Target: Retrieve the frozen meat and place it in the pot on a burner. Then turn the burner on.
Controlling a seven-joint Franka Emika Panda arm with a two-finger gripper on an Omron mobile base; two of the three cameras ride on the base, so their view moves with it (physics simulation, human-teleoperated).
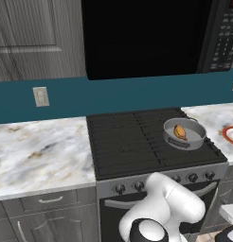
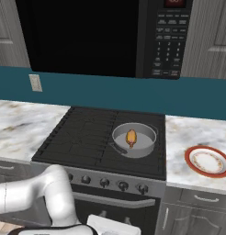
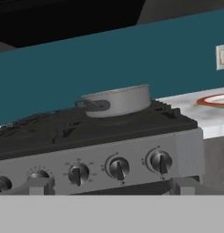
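Hand view looks level along the stove front, where the gripper [image 3: 111, 186] shows two grey finger tips set wide apart with nothing between them, just below the row of knobs [image 3: 118, 168], which I judge to be a line-up for turning one. That fits the rest: the meat [image 2: 131, 137] already lies inside the pot [image 2: 147, 146], and the pot sits on the burner [image 2: 133, 158] at the right side of the stove, near the red-rimmed plate [image 2: 193, 166].
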